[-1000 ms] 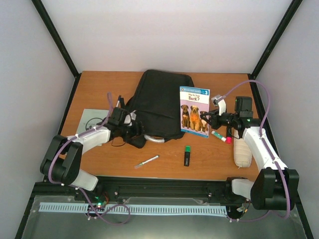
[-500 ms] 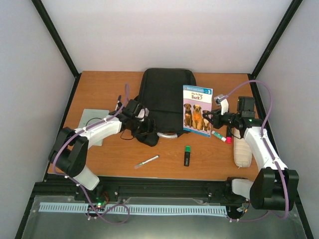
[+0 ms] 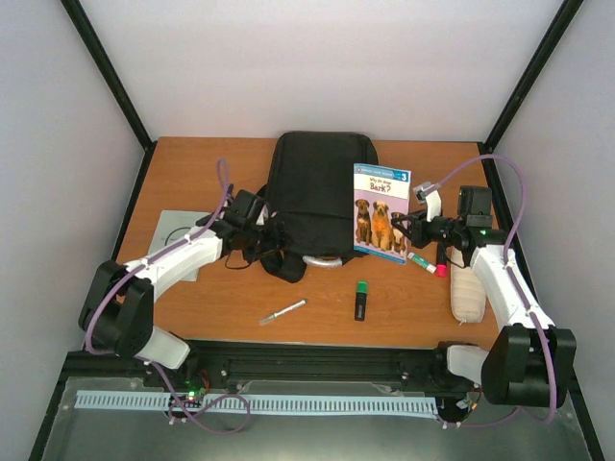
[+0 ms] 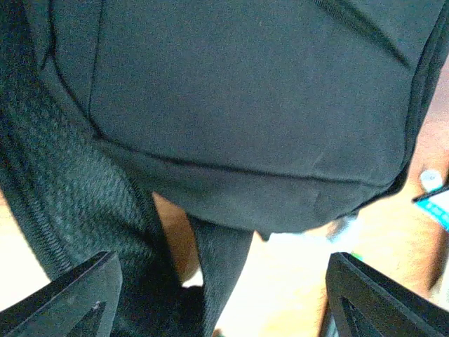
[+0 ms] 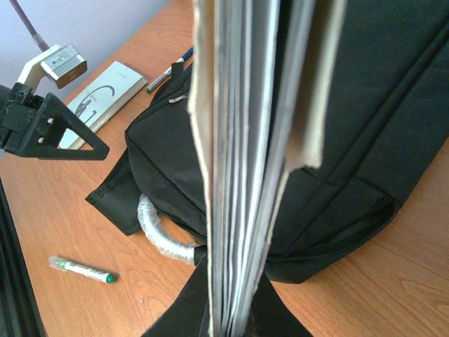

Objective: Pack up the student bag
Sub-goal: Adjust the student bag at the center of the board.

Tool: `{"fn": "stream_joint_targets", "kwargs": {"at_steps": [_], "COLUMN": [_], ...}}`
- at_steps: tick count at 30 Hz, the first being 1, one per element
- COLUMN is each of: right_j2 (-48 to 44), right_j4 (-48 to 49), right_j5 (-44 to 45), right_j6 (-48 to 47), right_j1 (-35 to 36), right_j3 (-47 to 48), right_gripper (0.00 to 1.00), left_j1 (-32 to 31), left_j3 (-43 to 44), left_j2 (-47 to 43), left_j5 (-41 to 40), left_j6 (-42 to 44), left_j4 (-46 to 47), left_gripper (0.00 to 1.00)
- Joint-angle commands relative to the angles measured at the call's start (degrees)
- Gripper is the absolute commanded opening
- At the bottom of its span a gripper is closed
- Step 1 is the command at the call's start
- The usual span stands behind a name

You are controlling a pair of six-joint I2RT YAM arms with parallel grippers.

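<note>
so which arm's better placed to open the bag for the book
Left, probably: the left gripper is open right at the student bag. The right gripper is shut on the book, upright beside it.

Bare tabletop [image 3: 192, 168] lies open left of the black backpack [image 3: 317, 187], whose right side is blocked by the upright dog book [image 3: 380, 213], while a white pen [image 3: 283, 311] and green-capped marker [image 3: 360, 300] clutter the near strip.
</note>
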Motion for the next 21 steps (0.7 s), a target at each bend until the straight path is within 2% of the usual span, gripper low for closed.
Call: {"fn": "stream_joint_targets", "kwargs": {"at_steps": [1,13,18,21], "right_j2": [-2.0,-1.6,-1.4,-1.1], "right_j4": [2.7,2.5,2.5,2.6], "right_j5": [-0.6,-0.3,-0.3,-0.5], "right_j6": [-1.2,-1.6,-1.6,-1.4], "right_j1": [-0.4,-0.5,-0.5,-0.5], "right_j3": [0.2,0.2,0.2,0.2], "right_gripper": [0.03,0.03,0.03,0.03], "left_j1": [1.2,1.5,1.5,1.5], "left_j3": [-1.5,-0.4,-0.4,-0.1], "left_j2": [1.1,9.2,10.4,10.7], "left_j5": [1.4,4.3,5.2,5.5], "left_j6": [-8.9,-15.9,-17.3,-17.3], "left_j4": [11.3,17.0,19.1,19.6], "left_gripper": [0.82,0.73,0.57,0.41]}}
